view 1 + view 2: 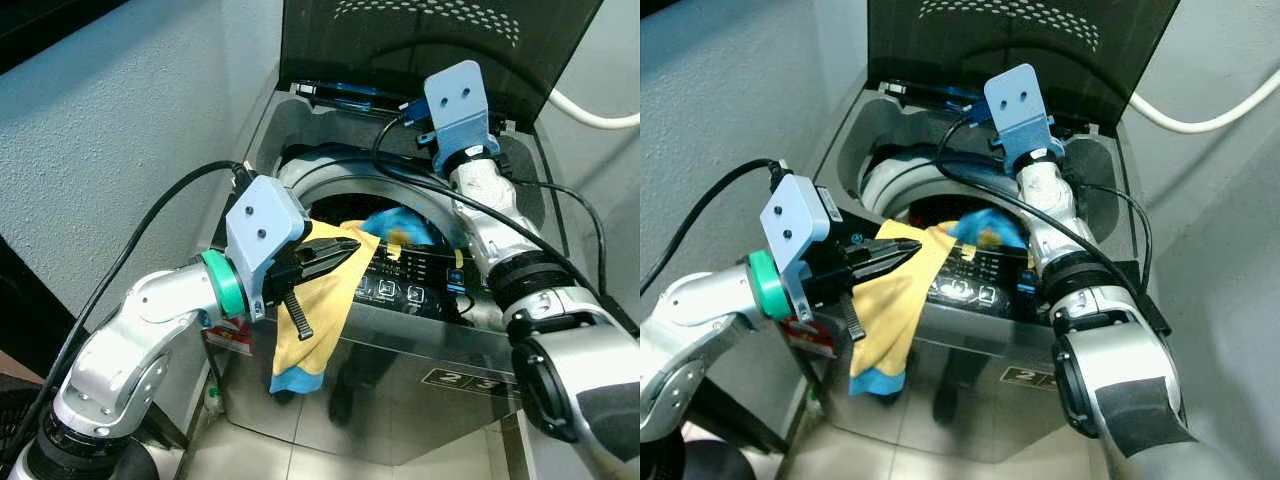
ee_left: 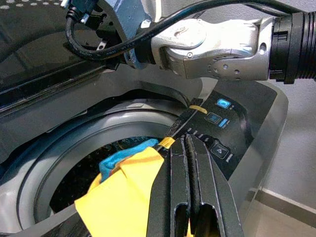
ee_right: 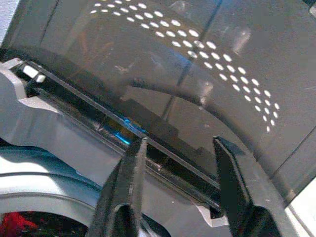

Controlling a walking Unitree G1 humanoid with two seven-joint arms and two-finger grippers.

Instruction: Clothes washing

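Note:
A top-loading washing machine [image 1: 470, 350] stands with its dark lid [image 1: 420, 40] raised. My left gripper [image 1: 350, 250] is shut on a yellow cloth [image 1: 320, 310] with a blue hem. The cloth hangs over the machine's front edge, beside the control panel [image 1: 410, 280]. In the left wrist view the closed fingers [image 2: 197, 177] pinch the yellow cloth [image 2: 123, 197] beside the drum opening [image 2: 79, 173]. A blue garment [image 1: 400, 225] lies in the drum. My right gripper [image 3: 180, 148] is open and empty, high at the back of the tub, pointing at the lid's lower edge.
A grey wall [image 1: 100, 130] runs close along the left side of the machine. A white hose [image 1: 590, 115] crosses the wall at the back right. Black cables trail from both wrists over the tub. A tiled floor [image 1: 260, 450] lies below, in front of the machine.

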